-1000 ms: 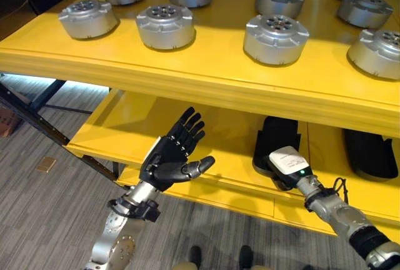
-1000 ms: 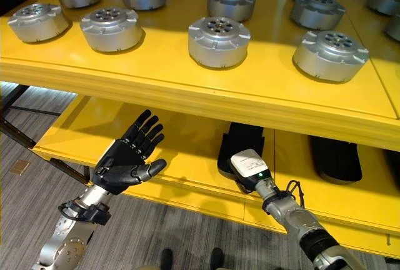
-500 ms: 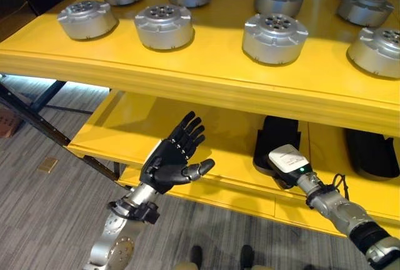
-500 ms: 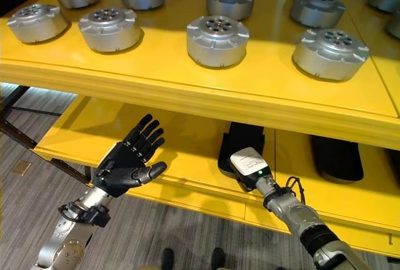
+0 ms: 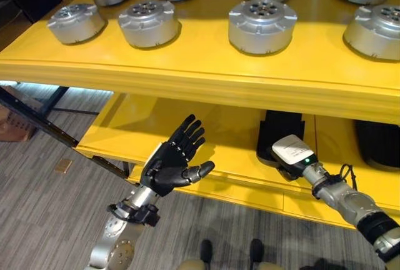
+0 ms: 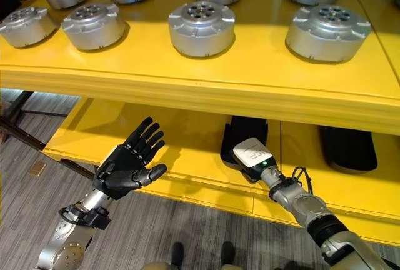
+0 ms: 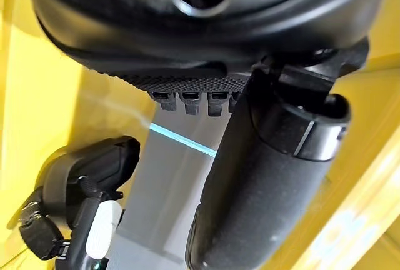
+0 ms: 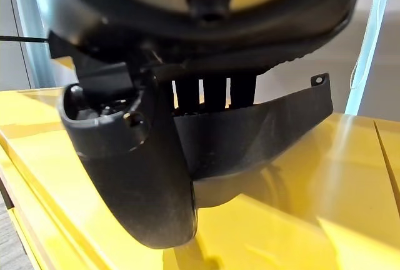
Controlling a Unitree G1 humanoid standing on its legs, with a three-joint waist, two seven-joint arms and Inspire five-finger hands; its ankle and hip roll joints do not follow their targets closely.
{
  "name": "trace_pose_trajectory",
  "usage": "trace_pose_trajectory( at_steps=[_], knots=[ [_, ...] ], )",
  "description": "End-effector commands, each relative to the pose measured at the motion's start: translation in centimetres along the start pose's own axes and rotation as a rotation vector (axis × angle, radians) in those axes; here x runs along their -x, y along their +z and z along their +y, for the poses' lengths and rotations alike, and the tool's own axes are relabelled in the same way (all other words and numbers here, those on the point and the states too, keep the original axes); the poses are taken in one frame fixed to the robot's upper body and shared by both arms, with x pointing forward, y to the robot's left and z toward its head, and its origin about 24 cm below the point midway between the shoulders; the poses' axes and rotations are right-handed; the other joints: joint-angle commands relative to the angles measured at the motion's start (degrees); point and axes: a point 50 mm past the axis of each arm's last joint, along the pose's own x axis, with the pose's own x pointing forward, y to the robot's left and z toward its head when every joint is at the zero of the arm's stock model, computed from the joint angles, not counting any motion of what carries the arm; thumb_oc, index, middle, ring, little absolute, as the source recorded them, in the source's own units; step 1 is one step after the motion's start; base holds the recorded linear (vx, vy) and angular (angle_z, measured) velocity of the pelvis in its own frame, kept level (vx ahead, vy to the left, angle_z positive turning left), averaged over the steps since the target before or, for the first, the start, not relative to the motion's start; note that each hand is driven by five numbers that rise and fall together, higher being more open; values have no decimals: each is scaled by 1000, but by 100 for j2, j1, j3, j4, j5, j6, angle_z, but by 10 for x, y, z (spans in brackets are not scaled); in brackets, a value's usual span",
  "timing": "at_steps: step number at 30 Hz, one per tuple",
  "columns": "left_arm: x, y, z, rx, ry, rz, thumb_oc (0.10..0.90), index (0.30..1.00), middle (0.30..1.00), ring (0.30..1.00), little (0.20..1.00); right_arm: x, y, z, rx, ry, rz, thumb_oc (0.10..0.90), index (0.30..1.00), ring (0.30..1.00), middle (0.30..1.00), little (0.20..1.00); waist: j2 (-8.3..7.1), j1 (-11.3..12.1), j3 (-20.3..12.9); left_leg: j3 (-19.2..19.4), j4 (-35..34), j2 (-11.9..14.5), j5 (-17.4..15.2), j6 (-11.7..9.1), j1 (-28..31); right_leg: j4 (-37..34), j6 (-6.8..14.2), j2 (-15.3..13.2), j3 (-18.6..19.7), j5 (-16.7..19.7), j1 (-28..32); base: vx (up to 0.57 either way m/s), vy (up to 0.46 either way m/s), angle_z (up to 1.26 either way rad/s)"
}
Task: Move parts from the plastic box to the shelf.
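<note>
Up close, our right wrist view shows the right hand (image 8: 187,139) closed on a dark tray (image 8: 269,126) on the lower shelf (image 6: 187,151). From the head we see our left hand (image 5: 172,164) spread wide, palm inward, holding nothing. Round silver parts (image 5: 261,25) sit flat, axes upright, on the yellow top shelf (image 5: 206,64), above grey carpet (image 5: 44,220).

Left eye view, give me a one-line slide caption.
Open left hand raised before the lower yellow shelf; right hand grips a black tray; round metal parts above.
</note>
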Motion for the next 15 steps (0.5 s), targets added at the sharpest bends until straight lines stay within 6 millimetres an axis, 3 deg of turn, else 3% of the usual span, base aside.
trace_pose_trajectory(
  at_steps=[1, 15],
  knots=[
    [-16, 39, -21, -21, -155, -235, 900, 1000, 1000, 1000, 1000, -19, -31, -33, 131, -73, 66, 400, 300, 300, 300, 300, -121, 192, 49, 84, 367, 508, 132, -311, -128, 984, 137, -482, -80, -535, -200, 21, -29, 5],
    [-20, 41, -25, -22, -187, -254, 900, 1000, 1000, 1000, 1000, -30, -53, -70, 226, -162, 82, 400, 300, 300, 300, 300, 66, 198, 274, 21, 456, 524, 246, -368, -385, 1217, 83, -461, -73, -610, -534, -10, -13, 0]
  ],
)
